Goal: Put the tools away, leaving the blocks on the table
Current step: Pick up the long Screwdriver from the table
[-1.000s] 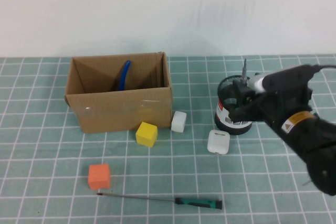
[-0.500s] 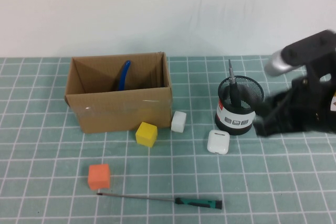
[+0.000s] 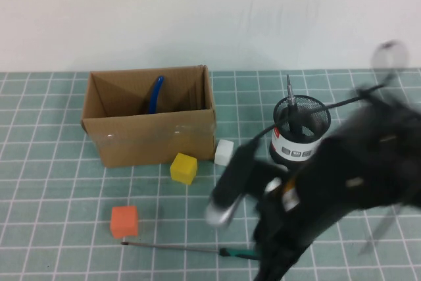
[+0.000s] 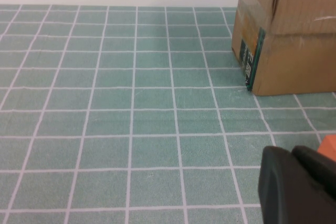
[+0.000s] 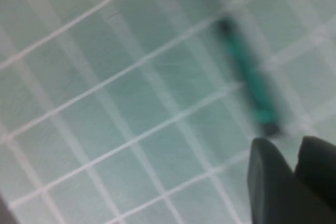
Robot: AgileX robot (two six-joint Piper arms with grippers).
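Note:
The blue-handled pliers stand inside the open cardboard box. The short black-handled screwdriver stands in a black mesh cup. The long green-and-black screwdriver lies on the teal mat at the front; my blurred right arm covers part of its handle. In the right wrist view my right gripper is partly open and empty just beside that handle. The orange, yellow and white blocks sit on the mat. My left gripper is shut and empty, low over the mat near the orange block.
The box stands at the back left, with the yellow and white blocks close along its front right corner. The mesh cup stands to the right of the box. The white earbud case is hidden behind my right arm.
My right arm has swung from beside the mesh cup down to the front of the table, over the long screwdriver's handle. The short screwdriver stays in the cup.

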